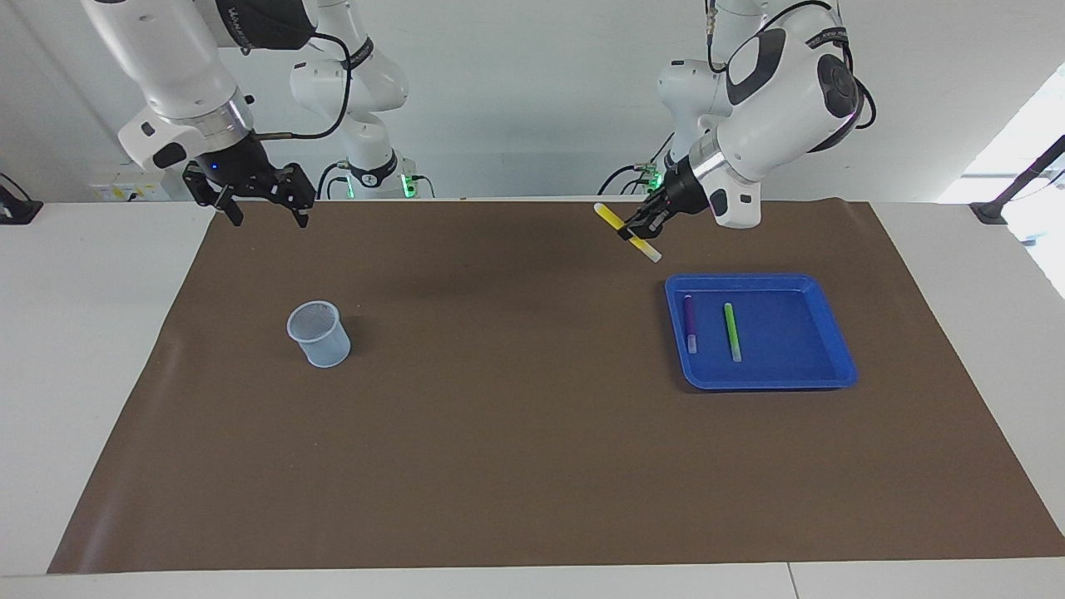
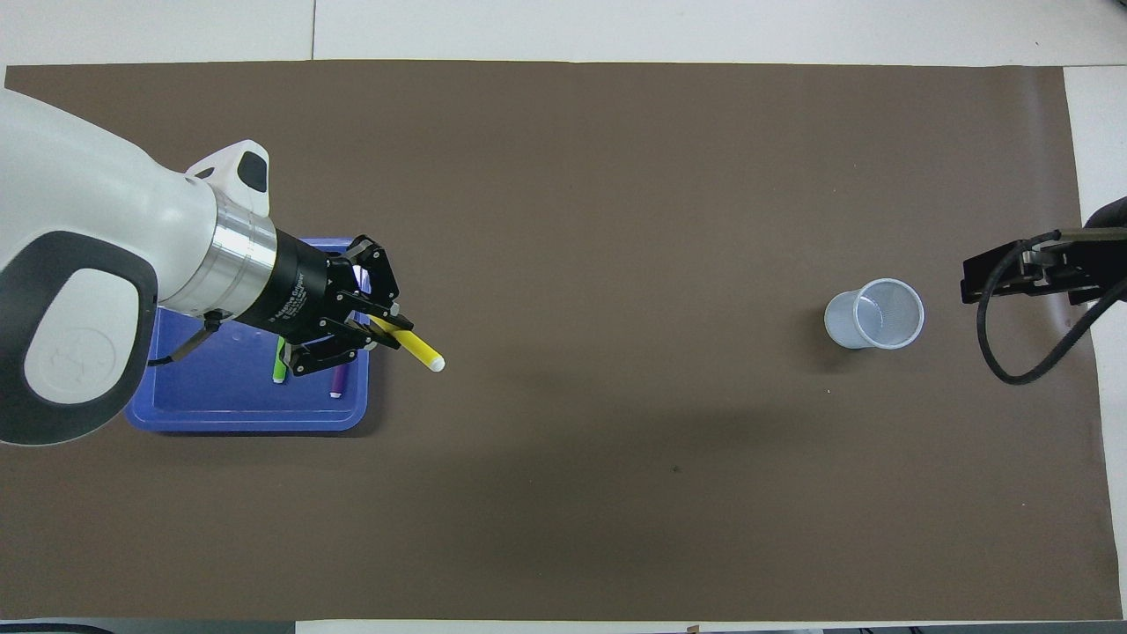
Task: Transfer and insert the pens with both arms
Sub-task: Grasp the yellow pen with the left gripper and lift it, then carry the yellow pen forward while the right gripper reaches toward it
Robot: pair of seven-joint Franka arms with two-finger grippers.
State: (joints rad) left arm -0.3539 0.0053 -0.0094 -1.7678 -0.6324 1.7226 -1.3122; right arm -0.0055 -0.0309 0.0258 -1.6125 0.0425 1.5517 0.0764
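The left gripper (image 1: 642, 230) clamps the yellow pen (image 1: 610, 217) aloft beside the blue tray (image 1: 832, 370), where the purple pen (image 1: 690, 323) and green pen (image 1: 732, 330) lie, while the right gripper (image 1: 265, 206) waits open and the cup (image 1: 319, 334) looks empty.

Our left gripper (image 2: 374, 330) clamps the yellow pen (image 2: 414, 349) over the blue tray's (image 2: 229, 409) edge; green pen (image 2: 279, 370) and purple pen (image 2: 336, 384) lie beneath it, the cup (image 2: 876, 314) well apart.
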